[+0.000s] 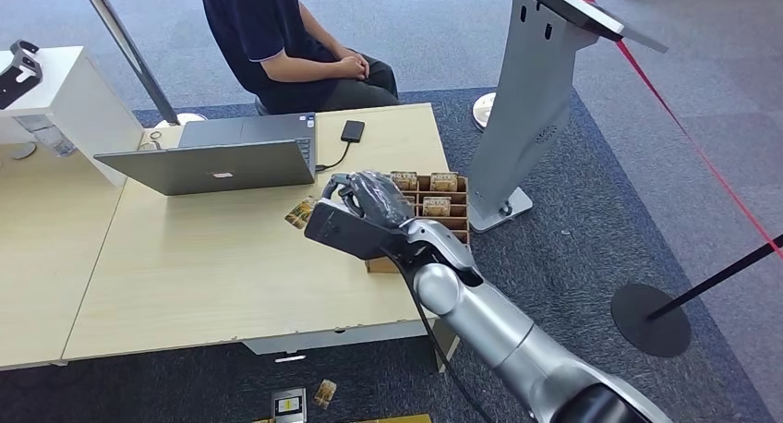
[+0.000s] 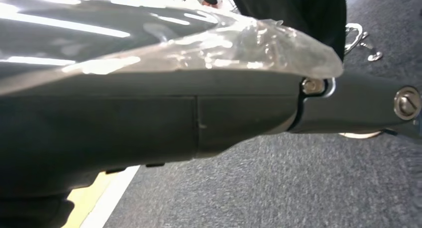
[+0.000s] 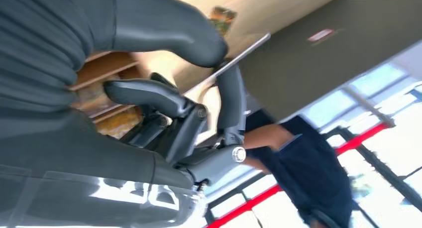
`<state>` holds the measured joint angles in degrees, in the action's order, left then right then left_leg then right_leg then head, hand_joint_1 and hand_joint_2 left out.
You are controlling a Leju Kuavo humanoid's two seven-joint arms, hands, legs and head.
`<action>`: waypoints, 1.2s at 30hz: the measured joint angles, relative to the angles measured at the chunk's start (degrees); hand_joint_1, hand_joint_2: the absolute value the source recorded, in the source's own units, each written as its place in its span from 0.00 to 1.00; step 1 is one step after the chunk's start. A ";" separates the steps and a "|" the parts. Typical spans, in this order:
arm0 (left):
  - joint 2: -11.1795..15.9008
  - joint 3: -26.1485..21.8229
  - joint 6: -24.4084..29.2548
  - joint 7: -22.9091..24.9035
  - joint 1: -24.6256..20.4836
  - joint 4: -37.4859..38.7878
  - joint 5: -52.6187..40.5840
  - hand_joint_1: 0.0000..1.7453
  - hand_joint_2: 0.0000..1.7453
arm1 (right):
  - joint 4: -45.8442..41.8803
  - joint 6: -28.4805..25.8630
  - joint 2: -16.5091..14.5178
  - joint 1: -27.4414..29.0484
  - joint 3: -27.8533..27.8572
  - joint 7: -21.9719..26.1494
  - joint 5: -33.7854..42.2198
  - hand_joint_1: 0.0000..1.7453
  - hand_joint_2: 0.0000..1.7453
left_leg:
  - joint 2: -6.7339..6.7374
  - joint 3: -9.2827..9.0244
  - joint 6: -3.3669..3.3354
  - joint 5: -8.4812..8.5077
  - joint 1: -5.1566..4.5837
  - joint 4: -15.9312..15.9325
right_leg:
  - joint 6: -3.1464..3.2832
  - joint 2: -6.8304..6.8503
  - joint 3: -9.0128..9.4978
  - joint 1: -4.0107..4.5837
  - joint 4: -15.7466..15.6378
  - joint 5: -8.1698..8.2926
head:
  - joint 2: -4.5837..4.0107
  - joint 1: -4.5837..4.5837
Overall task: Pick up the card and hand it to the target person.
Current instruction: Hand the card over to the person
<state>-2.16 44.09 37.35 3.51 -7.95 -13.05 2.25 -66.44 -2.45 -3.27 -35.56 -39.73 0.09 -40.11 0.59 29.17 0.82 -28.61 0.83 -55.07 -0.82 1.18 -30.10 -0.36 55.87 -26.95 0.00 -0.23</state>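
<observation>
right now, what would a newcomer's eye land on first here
The silver right arm reaching over the table's near right corner, its dark right hand above a wooden card box, with one card lying loose beside it. Behind the open laptop sits a person, hands clasped.

laptop point(image 1: 217, 165) blocks far side | card box point(image 1: 434, 201) under right hand point(image 1: 369, 201) | tabletop point(image 1: 203, 266) near side open

Pale matt wood-grain table point(image 1: 231, 266) carries a matt grey metal-look laptop point(image 1: 217, 164) beside a wooden compartment box point(image 1: 434, 201), all above rough blue-grey carpet point(image 1: 591, 220).
</observation>
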 joint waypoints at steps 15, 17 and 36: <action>-0.18 1.70 0.13 1.29 -0.55 -0.02 1.86 0.00 0.00 | 22.58 -12.99 -11.96 -7.21 -3.35 4.44 3.11 0.00 1.00 | 0.01 0.05 0.00 0.00 0.00 0.00 | 0.00 0.00 -0.07 0.00 0.00 0.00 | 0.00 0.00; -0.31 1.83 0.13 1.43 -0.63 -0.02 1.95 0.00 0.00 | 24.31 -14.93 -12.97 -7.76 -3.35 4.87 4.01 0.00 1.00 | 0.02 0.04 0.00 0.00 0.00 0.00 | 0.00 0.00 -0.08 0.00 0.00 0.00 | 0.00 0.00; -0.38 2.32 0.15 1.07 -0.69 -0.02 2.38 0.00 0.00 | 32.04 -21.13 -15.55 -9.03 -3.35 7.23 7.25 0.00 1.00 | 0.02 0.04 0.00 0.00 0.00 0.00 | 0.00 0.00 -0.09 0.00 0.00 0.00 | 0.00 -0.01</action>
<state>-2.54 46.40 37.50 4.58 -8.64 -13.07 4.62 -34.40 -23.58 -18.82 -44.59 -43.07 7.32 -32.86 0.61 29.22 0.82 -28.61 0.83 -55.08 -0.83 1.18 -30.19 -0.36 55.87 -26.95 0.00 -0.24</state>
